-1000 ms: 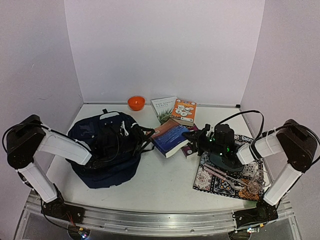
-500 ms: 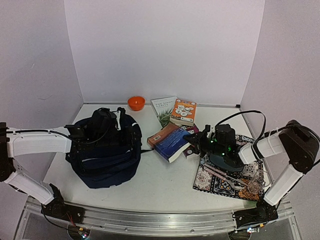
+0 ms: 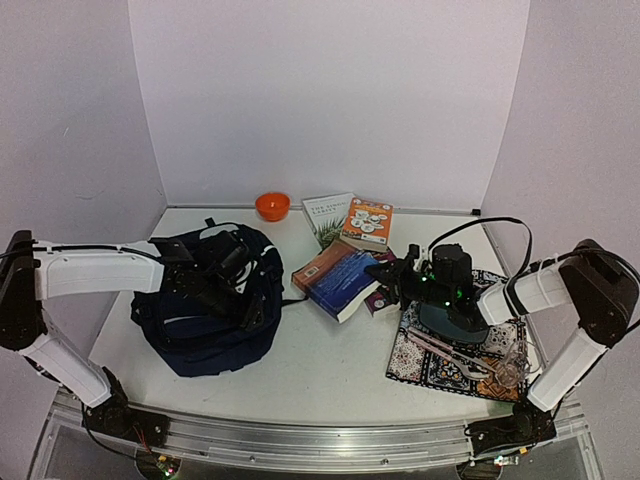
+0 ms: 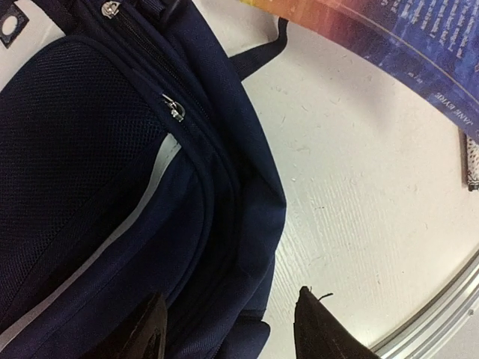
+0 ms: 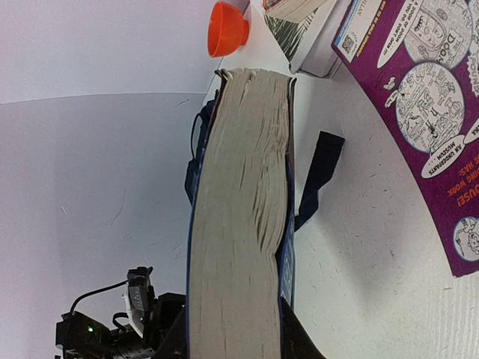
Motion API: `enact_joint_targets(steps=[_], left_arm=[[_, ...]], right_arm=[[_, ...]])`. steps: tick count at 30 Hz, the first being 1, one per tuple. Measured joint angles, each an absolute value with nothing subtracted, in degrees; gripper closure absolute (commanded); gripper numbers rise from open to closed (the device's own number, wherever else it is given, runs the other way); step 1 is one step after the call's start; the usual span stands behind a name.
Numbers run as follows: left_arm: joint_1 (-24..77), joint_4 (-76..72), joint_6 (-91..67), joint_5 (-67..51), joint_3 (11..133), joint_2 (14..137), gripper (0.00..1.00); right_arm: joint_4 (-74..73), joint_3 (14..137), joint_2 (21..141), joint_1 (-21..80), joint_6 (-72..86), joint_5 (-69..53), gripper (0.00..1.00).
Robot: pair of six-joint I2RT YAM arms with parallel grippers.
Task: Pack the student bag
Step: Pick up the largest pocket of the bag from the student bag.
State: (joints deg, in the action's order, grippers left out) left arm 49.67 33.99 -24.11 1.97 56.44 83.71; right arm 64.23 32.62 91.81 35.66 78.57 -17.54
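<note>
We see the right claw clamped on the book, three o'clock of the backpack; the left claw stands apart over it.

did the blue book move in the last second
Yes. The blue book has edged slightly left, away from the patterned mat and toward the student bag.

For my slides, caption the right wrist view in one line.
Right gripper grips a thick blue book, pages toward camera; student bag and orange bowl beyond.
</note>
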Motion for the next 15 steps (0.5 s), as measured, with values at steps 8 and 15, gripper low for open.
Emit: enact_joint_targets(steps=[8, 15], left_arm=[[49.67, 36.35, -20.64, 1.74, 59.31, 89.66, 0.53], [49.58, 37.09, -19.22, -0.21, 59.68, 91.5, 0.7]], right_arm=[[64.2, 32.94, 91.81, 35.4, 77.99, -17.85, 1.0], [64.23, 32.97, 91.81, 35.4, 77.93, -18.09, 1.0]])
